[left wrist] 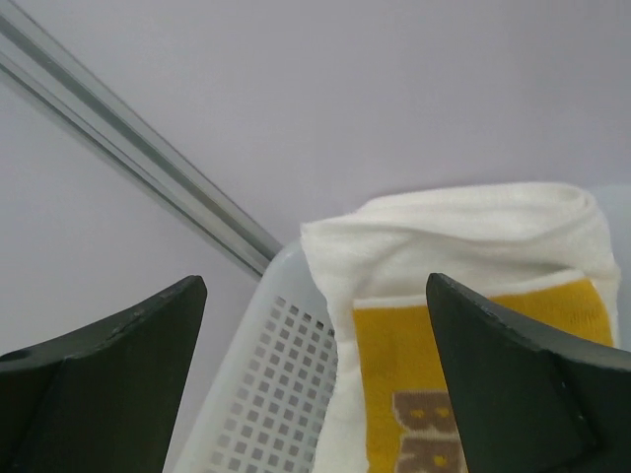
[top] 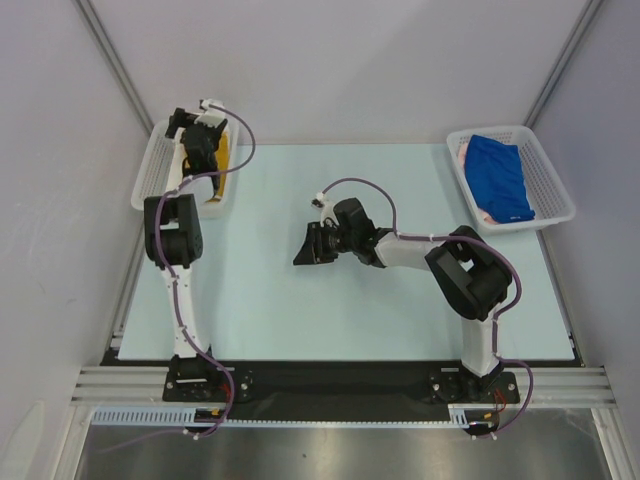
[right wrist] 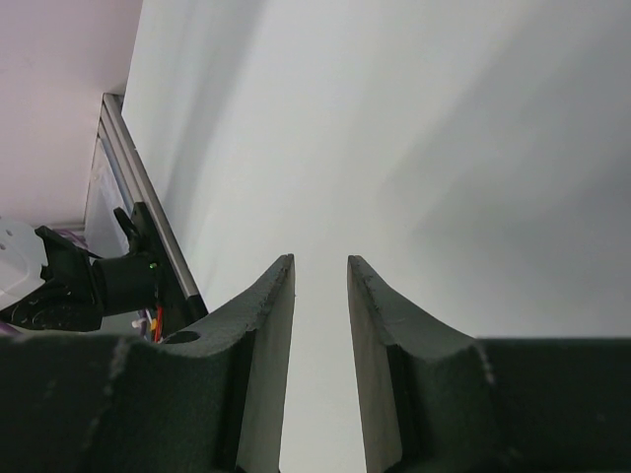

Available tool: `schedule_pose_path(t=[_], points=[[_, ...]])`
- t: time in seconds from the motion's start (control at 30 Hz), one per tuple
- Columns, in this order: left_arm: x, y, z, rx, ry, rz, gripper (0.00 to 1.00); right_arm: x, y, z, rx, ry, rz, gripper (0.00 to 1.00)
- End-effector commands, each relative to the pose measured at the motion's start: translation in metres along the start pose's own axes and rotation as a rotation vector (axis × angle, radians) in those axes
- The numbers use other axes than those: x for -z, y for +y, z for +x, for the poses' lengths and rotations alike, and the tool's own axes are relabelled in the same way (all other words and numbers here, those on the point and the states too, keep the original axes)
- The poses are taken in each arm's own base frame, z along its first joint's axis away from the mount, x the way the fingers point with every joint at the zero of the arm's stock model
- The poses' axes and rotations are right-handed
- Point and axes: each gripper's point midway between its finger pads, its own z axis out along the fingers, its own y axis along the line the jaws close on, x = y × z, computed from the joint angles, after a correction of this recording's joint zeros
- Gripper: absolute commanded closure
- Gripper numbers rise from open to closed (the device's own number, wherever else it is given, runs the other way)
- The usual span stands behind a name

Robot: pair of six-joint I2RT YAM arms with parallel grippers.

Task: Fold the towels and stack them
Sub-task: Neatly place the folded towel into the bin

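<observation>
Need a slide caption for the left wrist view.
Open left end effector over a folded white-and-yellow towel in the mesh basket.

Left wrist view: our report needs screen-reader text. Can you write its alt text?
A folded white towel with a yellow panel and brown lettering lies in a white mesh basket, framed by the open left pincer.

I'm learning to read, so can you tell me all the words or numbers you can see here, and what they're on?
"BR": big brown letters on the yellow patch of the white towel lying in the basket; the rest of the word is hidden or cut off.
Nothing else can be read: the blue towel shows no letters from above.
</observation>
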Motion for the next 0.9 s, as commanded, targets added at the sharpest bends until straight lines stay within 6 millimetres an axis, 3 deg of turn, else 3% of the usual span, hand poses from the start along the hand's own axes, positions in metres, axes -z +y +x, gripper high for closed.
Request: schedule_pose_path(t=[0.0,0.17,0.23,0.27,0.3,0.33,0.4,0.43,0.5,0.53,0.6,0.63,0.67,0.7,0.73,0.77,0.8,0.83,0.87], points=[[-0.006,0.036,-0.036,0.103,-0.041,-0.090,0.00,0.003,0.009,-0.011,0.043,-0.028,-0.030,0.66],[0.001,0.053,-0.056,0.217,-0.021,-0.119,0.00,0.003,0.009,-0.013,0.041,-0.034,-0.023,0.66],[0.009,0.047,-0.058,0.236,-0.012,-0.111,0.00,0.003,0.007,-0.017,0.046,-0.045,-0.011,0.65],[0.014,0.052,-0.069,0.241,-0.034,-0.132,0.00,0.003,0.006,-0.017,0.045,-0.043,-0.003,0.64],[0.021,0.059,-0.067,0.246,-0.013,-0.187,0.00,0.004,0.004,-0.021,0.045,-0.050,0.004,0.64],[0.029,0.049,-0.064,0.249,0.000,-0.185,0.00,0.004,0.003,-0.021,0.044,-0.051,0.010,0.64],[0.044,0.062,-0.070,0.269,0.001,-0.211,0.00,0.008,0.001,-0.028,0.052,-0.072,0.032,0.63],[0.055,0.043,-0.087,0.304,-0.007,-0.191,0.00,0.010,0.000,-0.032,0.057,-0.082,0.038,0.63],[0.072,0.038,-0.099,0.339,0.011,-0.182,0.00,0.019,0.003,-0.043,0.075,-0.113,0.061,0.63],[0.090,0.034,-0.116,0.401,0.007,-0.168,0.00,0.025,0.001,-0.050,0.079,-0.133,0.074,0.63],[0.112,0.019,-0.122,0.432,0.055,-0.128,0.00,0.040,0.007,-0.066,0.094,-0.183,0.092,0.61],[0.134,0.009,-0.145,0.500,0.044,-0.092,0.00,0.047,0.009,-0.072,0.106,-0.203,0.102,0.60],[0.148,-0.004,-0.143,0.491,0.097,-0.047,0.00,0.057,0.005,-0.081,0.108,-0.227,0.132,0.57],[0.161,-0.008,-0.152,0.513,0.105,-0.023,0.00,0.065,0.006,-0.087,0.114,-0.246,0.143,0.55],[0.186,-0.023,-0.166,0.547,0.123,0.042,0.00,0.081,0.018,-0.099,0.140,-0.285,0.141,0.52],[0.200,-0.028,-0.175,0.570,0.125,0.079,0.00,0.093,0.014,-0.103,0.131,-0.294,0.166,0.49],[0.214,-0.040,-0.179,0.649,0.149,0.118,0.00,0.103,0.014,-0.109,0.136,-0.317,0.189,0.01],[0.235,-0.058,-0.176,0.635,0.212,0.197,0.00,0.123,0.027,-0.120,0.155,-0.361,0.189,0.00],[0.250,-0.060,-0.188,0.671,0.221,0.257,0.00,0.137,0.020,-0.122,0.147,-0.374,0.232,0.00]])
